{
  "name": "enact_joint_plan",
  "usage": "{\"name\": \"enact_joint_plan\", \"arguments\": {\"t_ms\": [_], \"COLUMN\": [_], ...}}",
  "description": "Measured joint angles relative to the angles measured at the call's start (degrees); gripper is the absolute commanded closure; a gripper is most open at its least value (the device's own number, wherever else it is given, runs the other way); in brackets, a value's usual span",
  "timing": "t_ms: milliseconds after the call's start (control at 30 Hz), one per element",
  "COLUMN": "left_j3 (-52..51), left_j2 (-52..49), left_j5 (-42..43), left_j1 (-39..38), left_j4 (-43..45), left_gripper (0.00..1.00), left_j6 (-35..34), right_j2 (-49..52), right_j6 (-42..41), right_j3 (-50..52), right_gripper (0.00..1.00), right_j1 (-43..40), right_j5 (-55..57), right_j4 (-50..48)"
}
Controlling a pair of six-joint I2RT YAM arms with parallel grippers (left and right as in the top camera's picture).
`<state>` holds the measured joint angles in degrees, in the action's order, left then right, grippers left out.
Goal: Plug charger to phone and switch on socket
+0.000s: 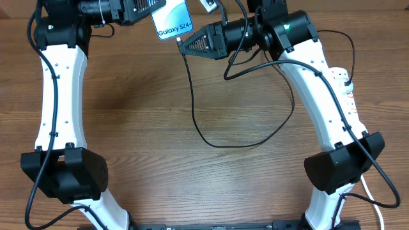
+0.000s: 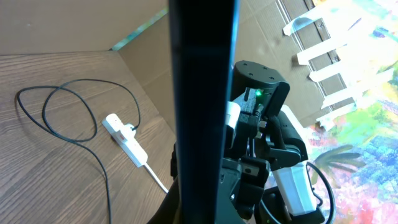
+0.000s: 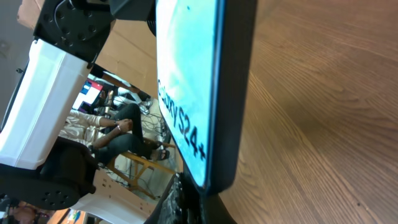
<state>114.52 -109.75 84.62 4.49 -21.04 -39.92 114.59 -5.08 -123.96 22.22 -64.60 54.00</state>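
Observation:
My left gripper [image 1: 146,11] is shut on the phone [image 1: 174,22] and holds it off the table at the top centre, with the "Galaxy S24+" screen facing up. In the left wrist view the phone [image 2: 202,93] shows edge-on as a dark bar. My right gripper [image 1: 186,43] is shut on the charger's connector end, right at the phone's lower edge. The connector tip itself shows just past the fingers. In the right wrist view the phone [image 3: 193,93] stands just above the fingers [image 3: 205,208]. The black charger cable [image 1: 195,108] loops across the table to the socket [image 2: 124,140], where its plug [image 2: 129,129] sits.
The white socket strip [image 1: 346,80] lies at the right table edge, mostly hidden under my right arm [image 1: 319,96]. Its thick white cord [image 2: 155,177] runs off toward the front. Cardboard walls [image 2: 149,68] border the table's back and side.

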Motion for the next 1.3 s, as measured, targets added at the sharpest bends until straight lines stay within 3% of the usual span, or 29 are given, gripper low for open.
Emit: {"name": "enact_joint_plan", "arguments": {"t_ms": [1300], "left_j3": [0.0], "left_j2": [0.0], "left_j5": [0.5], "left_j1": [0.0], "left_j4": [0.0], "left_gripper": [0.96], "left_j6": [0.0], "right_j2": [0.0], "right_j6": [0.1], "right_j3": [0.0], "right_gripper": [0.96], "right_j1": [0.0], "right_j5": [-0.9], "right_j4": [-2.1]}}
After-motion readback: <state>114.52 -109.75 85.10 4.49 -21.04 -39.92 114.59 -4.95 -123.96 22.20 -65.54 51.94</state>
